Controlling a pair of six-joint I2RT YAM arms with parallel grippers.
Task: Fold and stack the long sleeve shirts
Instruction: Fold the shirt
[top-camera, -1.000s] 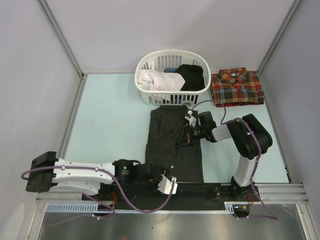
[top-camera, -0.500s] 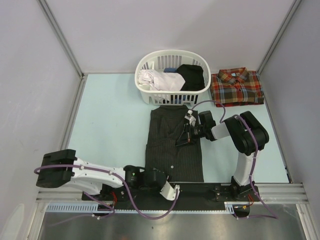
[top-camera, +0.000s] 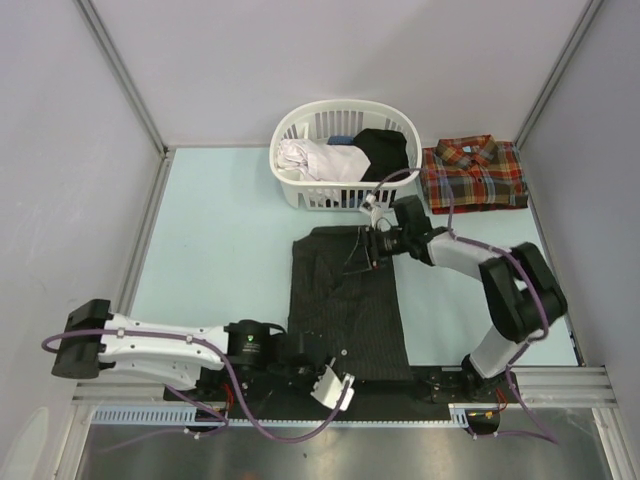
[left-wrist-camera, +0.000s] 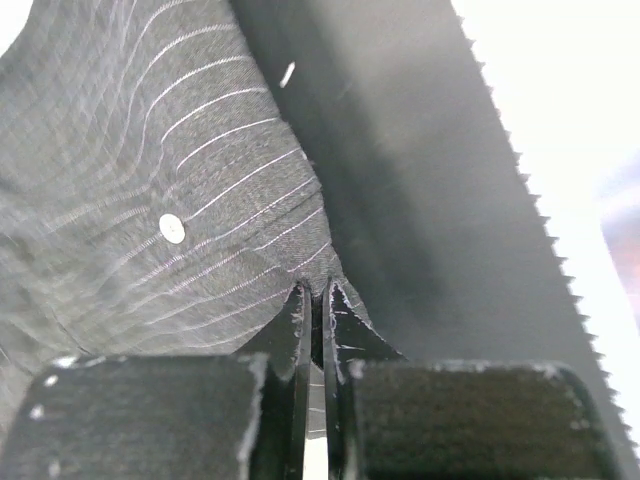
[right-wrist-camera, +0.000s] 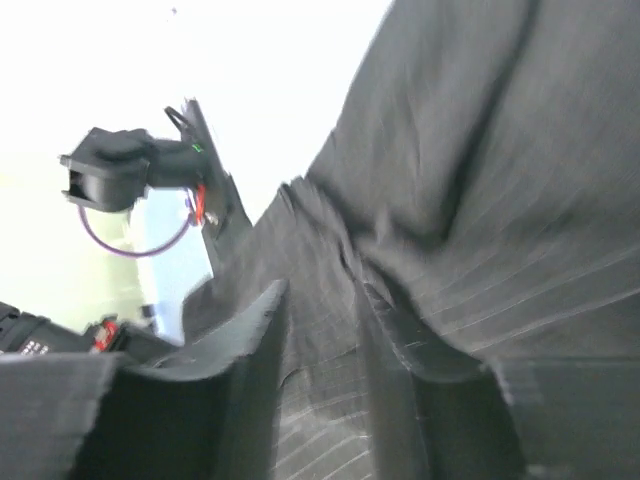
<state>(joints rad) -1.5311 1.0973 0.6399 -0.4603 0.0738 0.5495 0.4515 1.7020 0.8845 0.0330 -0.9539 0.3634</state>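
A: What's different on the bench (top-camera: 220, 230)?
B: The left fingers (left-wrist-camera: 290, 335) have just pressed together at the 6 o'clock hem of the pinstriped shirt (top-camera: 345, 310), mid-bench; whether cloth is caught, nobody can tell. The right fingers (right-wrist-camera: 250, 350) have spread over its 12 o'clock end.
A: Meaning?
B: Probably one fold released, the next starting. The plaid shirt (top-camera: 472, 175) lies folded at 2 o'clock, awaiting it.
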